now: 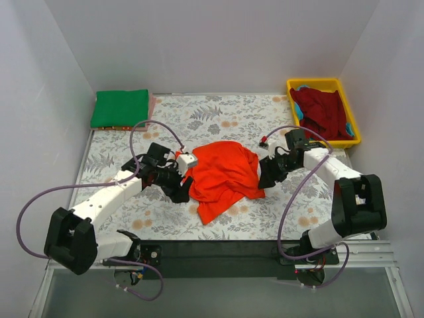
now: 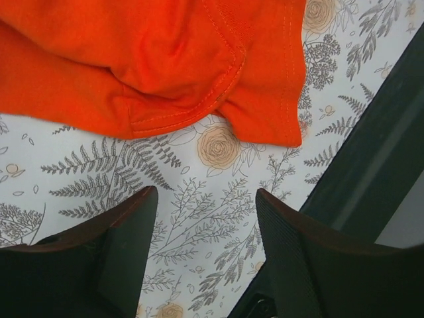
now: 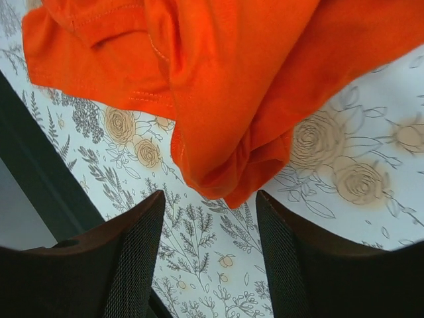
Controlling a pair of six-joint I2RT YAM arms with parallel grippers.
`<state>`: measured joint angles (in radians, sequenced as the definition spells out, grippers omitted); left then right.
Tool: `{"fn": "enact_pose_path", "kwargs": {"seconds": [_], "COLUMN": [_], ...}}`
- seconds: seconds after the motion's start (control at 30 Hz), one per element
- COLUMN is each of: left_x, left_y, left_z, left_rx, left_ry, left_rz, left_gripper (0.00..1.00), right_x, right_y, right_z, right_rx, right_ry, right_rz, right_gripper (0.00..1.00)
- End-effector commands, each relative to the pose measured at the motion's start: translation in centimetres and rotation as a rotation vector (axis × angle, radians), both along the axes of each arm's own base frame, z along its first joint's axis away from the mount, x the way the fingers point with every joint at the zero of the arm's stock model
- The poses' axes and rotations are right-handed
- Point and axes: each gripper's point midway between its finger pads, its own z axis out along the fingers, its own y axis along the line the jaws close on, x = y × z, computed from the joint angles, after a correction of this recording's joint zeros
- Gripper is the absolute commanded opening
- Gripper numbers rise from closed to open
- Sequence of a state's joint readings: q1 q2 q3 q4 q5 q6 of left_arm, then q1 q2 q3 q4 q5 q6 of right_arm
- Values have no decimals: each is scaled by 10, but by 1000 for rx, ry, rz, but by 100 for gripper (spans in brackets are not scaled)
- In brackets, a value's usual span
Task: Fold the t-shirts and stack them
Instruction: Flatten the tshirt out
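Note:
A bright orange-red t-shirt [image 1: 222, 175] lies rumpled in the middle of the floral cloth, between both arms. My left gripper [image 1: 180, 192] sits at its left edge, open, with only table cloth between its fingers; in the left wrist view the shirt's hem [image 2: 199, 99] lies just beyond the fingertips. My right gripper [image 1: 266, 177] sits at the shirt's right edge, open and empty; a bunched fold [image 3: 232, 172] of the shirt lies just ahead of its fingers. A folded green t-shirt [image 1: 120, 108] rests at the back left. A dark red t-shirt [image 1: 323, 111] lies in the tray.
A yellow plastic tray [image 1: 354, 122] stands at the back right corner. The table's dark front edge [image 1: 218, 250] runs in front of both grippers. White walls close in the left, back and right sides.

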<state>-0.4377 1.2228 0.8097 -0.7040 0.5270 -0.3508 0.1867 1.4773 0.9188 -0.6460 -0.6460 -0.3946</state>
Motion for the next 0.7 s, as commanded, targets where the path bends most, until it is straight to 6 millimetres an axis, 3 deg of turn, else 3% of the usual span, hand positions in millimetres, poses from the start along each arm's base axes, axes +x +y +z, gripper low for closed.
{"fn": "enact_pose_path", "kwargs": {"seconds": [0.0,0.07,0.1,0.17,0.23,0.37,0.67], "left_x": [24,37,45,60,73,119,164], "left_y": [-8,-9,-10,-4,-9,26,43], "left_z": [-1,-11,-12,-21,-6,7,-36], "left_rx": [50,91,94,126,43,-31,99], "left_ry": [-130,-155,-150,-109,-43,1,54], "left_rz": [-16,1,51,109,174,397,568], "left_gripper": [58,54,46,39,36,36,47], "right_x": [-6,-7,-5,-2,7,28,50], "right_y": [8,10,11,13,15,14,27], "right_z": [-17,-25,-26,-25,-15,-5,-29], "right_rx": [-22,-44,-45,-42,-30,-56,-61], "right_ry": [32,47,49,54,18,-58,6], "right_rz": [24,31,24,19,22,16,-1], "right_gripper": [64,64,63,61,58,62,66]}}
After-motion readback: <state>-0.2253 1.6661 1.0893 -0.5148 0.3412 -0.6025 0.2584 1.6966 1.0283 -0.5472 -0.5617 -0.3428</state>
